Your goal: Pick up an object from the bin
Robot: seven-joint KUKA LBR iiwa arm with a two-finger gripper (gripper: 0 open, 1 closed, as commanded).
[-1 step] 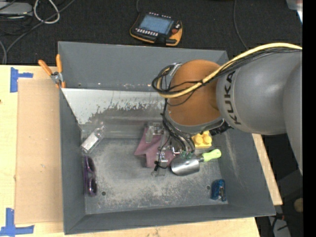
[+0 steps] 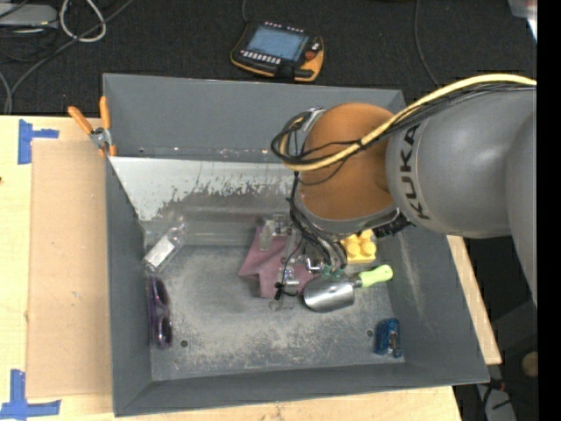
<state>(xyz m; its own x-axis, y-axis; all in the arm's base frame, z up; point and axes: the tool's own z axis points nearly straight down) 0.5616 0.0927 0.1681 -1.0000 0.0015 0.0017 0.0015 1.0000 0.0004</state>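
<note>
My gripper [image 2: 285, 281] reaches down near the middle of the bin, below the orange wrist cover. It is at the right edge of a crumpled mauve cloth-like piece [image 2: 262, 258] lying on the bin floor. Just to its right lies a shiny metal scoop [image 2: 329, 295] with a light green handle that points to the right. A yellow plastic toy [image 2: 360, 247] sits behind the scoop, partly hidden by the wrist.
A pair of purple glasses [image 2: 159, 310] lies along the left wall. A clear plastic piece [image 2: 164, 249] rests at the upper left of the floor. A small blue thing [image 2: 387, 337] is in the front right corner. The arm covers the bin's back right.
</note>
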